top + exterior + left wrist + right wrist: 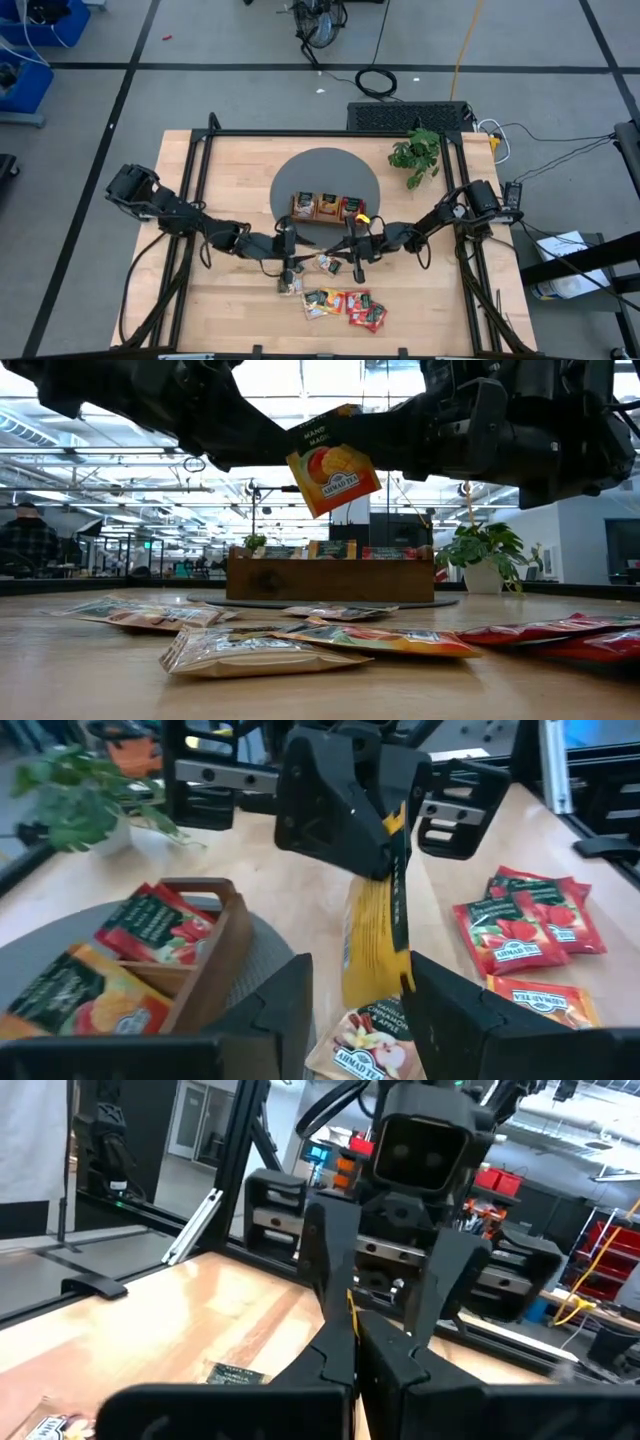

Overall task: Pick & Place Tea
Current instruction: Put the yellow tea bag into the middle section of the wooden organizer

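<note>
Right gripper [385,870] was clamped shut on an orange-yellow tea sachet [372,945] held upright above the table. Left gripper [365,992] stood open either side of its lower edge, apparently a handover. Next called for carrying it to the wooden tray [218,940] — into the compartment with the orange sachets

Orange-yellow mango-print sachet [333,472]; red sachets [520,920]; brown wooden tray [330,578]; green plant [417,154].

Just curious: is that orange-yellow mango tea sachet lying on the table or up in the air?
In the air: orange-yellow mango tea sachet hangs above the table, pinched by the right gripper.
</note>
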Robot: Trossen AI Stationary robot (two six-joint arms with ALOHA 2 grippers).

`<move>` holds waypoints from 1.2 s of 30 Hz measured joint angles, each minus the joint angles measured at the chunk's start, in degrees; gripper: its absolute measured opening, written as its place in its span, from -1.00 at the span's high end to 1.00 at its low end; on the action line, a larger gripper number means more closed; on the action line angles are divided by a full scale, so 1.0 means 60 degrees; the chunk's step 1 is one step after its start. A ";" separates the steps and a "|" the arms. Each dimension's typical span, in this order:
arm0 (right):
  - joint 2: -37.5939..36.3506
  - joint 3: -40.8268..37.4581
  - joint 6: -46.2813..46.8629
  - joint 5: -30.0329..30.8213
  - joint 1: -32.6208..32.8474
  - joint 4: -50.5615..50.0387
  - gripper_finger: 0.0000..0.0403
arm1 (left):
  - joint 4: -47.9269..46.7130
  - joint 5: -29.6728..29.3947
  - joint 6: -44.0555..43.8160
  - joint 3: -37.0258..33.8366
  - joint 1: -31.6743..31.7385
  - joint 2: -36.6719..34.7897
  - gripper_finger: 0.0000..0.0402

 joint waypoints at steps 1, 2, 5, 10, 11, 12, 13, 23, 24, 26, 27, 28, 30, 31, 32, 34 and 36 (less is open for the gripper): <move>0.0000 0.0025 0.0001 -0.0003 0.0000 -0.0066 1.00 | 0.0000 0.0185 0.0000 0.0000 0.0066 0.0000 0.27; 0.0000 0.0053 0.0002 -0.0001 0.0000 -0.0117 1.00 | 0.0000 0.0306 0.0000 0.0000 0.0119 0.0000 0.31; 0.0000 0.0063 0.0005 0.0000 0.0000 -0.0189 1.00 | -0.0001 0.0588 0.0004 0.0000 0.0205 0.0000 0.53; 0.0000 0.0063 0.0072 0.0046 0.0000 -0.0314 1.00 | -0.0026 0.0598 0.0109 0.0000 0.0205 0.0004 0.95; 0.0000 0.0063 0.0116 0.0075 0.0000 -0.0319 1.00 | -0.0031 0.0586 0.0111 0.0000 0.0198 0.0004 0.95; 0.0000 0.0063 0.0214 0.0182 0.0000 -0.0323 1.00 | -0.0037 0.0518 0.0115 0.0000 0.0169 0.0004 0.97; 0.0000 0.0063 0.0328 0.0281 0.0000 -0.0336 1.00 | -0.0058 0.0438 0.0111 0.0000 0.0162 0.0004 0.98; -0.0414 0.0055 0.1421 0.2078 0.0298 -0.2547 0.59 | -0.0716 -0.0041 -0.0094 -0.0004 -0.0027 0.0011 0.99; -0.0633 0.0055 0.1511 0.2290 0.0332 -0.2896 0.51 | -0.0786 -0.0046 -0.0148 -0.0003 -0.0032 0.0011 0.99; -0.1168 0.0055 0.1816 0.2559 0.0402 -0.3767 0.36 | -0.0972 -0.0084 -0.0240 0.0000 -0.0025 0.0011 0.99; -0.1451 0.0055 0.2012 0.2553 0.0419 -0.4295 0.30 | -0.1044 -0.0091 -0.0286 0.0000 -0.0021 0.0011 0.99; -0.1713 0.0055 0.2191 0.2517 0.0419 -0.4751 0.24 | -0.1086 -0.0117 -0.0297 0.0000 -0.0021 0.0011 0.99; -0.2304 0.0055 0.2489 0.2481 0.0442 -0.5583 0.17 | -0.1111 -0.0200 -0.0321 0.0000 -0.0025 0.0011 0.99; -0.2553 0.0069 0.2556 0.2485 0.0448 -0.5893 0.14 | -0.1114 -0.0220 -0.0319 0.0000 -0.0024 0.0011 0.99; -0.2754 0.0121 0.2564 0.2481 0.0451 -0.6174 0.13 | -0.1118 -0.0222 -0.0305 0.0000 -0.0025 0.0011 0.99; -0.2971 0.0286 0.2559 0.2469 0.0481 -0.6728 0.12 | -0.1130 -0.0227 -0.0284 0.0000 -0.0025 0.0011 0.99; -0.2979 0.0594 0.2530 0.2241 0.0477 -0.7246 0.13 | -0.1168 -0.0230 -0.0288 0.0000 -0.0021 0.0011 0.99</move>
